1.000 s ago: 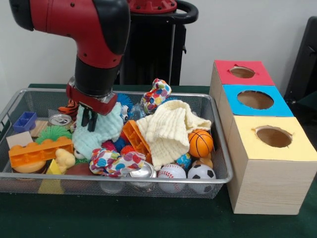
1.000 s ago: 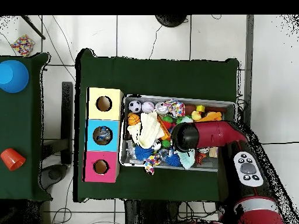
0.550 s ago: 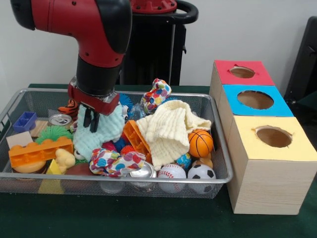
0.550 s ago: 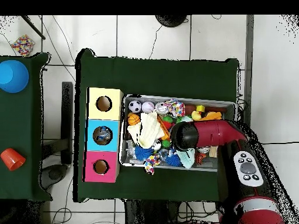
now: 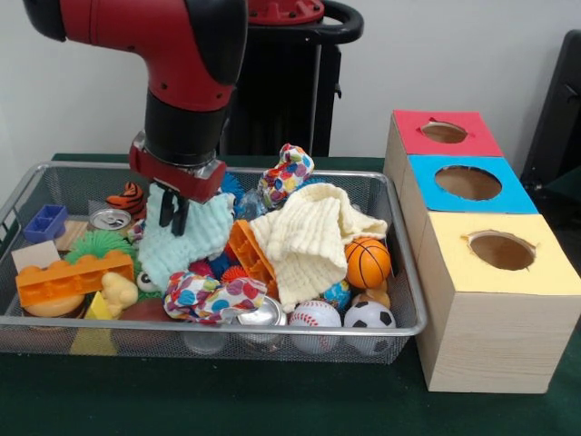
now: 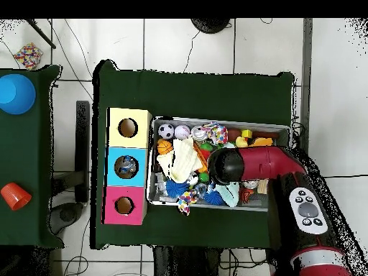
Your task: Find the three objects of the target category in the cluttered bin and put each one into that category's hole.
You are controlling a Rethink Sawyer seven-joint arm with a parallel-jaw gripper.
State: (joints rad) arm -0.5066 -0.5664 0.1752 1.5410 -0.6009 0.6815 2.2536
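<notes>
Now gripper (image 5: 173,213) vertical, fingers clamping mint cloth (image 5: 186,241) above bin (image 5: 399,272).

I can read no words, numbers or brand marks anywhere around me. The cans (image 5: 111,219) in the wire bin (image 5: 404,300) show only bare metal tops, and the three-holed wooden box (image 5: 495,300) carries plain red, blue and yellow panels with no lettering.
</notes>
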